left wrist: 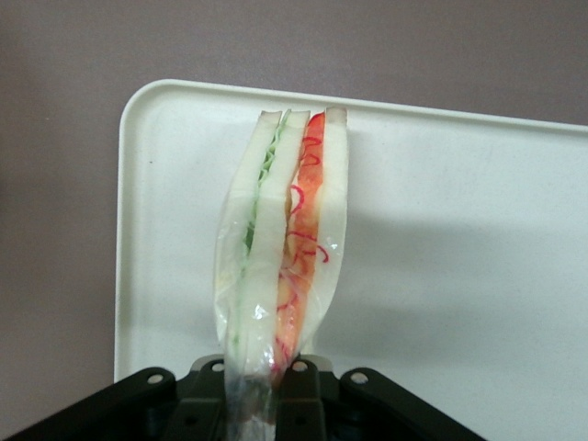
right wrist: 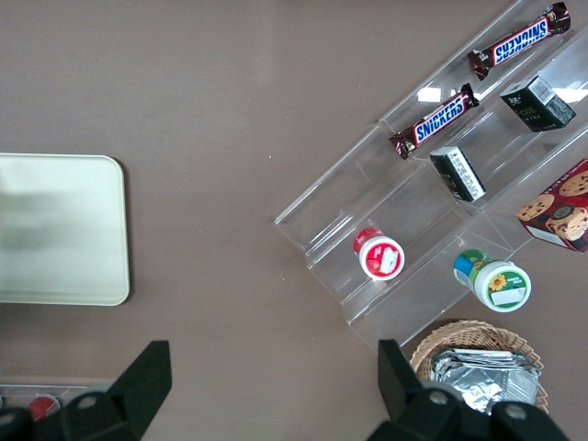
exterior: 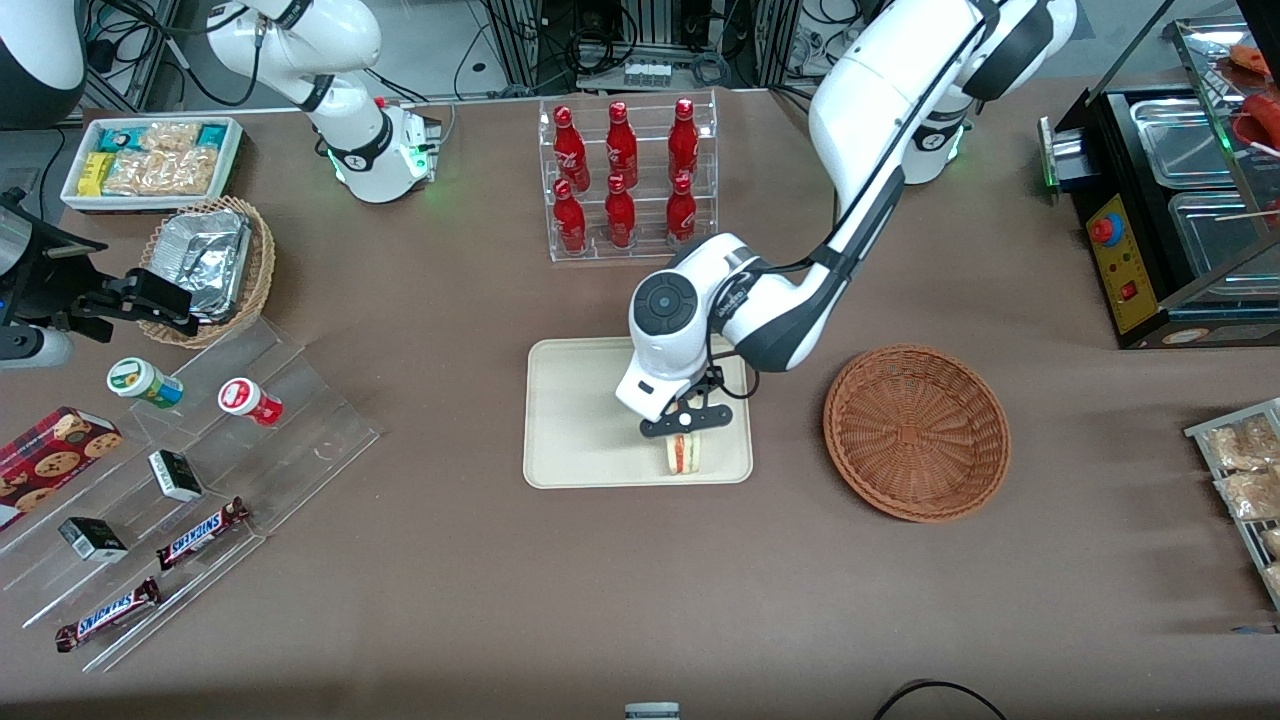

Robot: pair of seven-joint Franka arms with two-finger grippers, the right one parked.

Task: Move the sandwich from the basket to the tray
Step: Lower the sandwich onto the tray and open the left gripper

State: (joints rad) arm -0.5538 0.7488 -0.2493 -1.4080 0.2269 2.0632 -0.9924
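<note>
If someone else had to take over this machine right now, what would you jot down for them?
Hand: over the tray, at its edge nearer the front camera, shut on the sandwich.
Sandwich: out of the basket, hanging over the tray; whether it touches the tray I cannot tell.
Basket: empty, beside the tray toward the working arm's end.
Done: pickup and carry.
Left: set it down, open the hand, pull away.

The sandwich (left wrist: pixel 280 266) shows pale white bread, a green layer along one slice and red-orange filling with thin red squiggles beside the other. It is held by the black tool (exterior: pixel 684 430) over the plain cream-white tray (exterior: pixel 570 420). The basket (exterior: pixel 916 432) is reddish-brown woven wicker with ringed weave. The desk (exterior: pixel 640 600) is dull brown.
</note>
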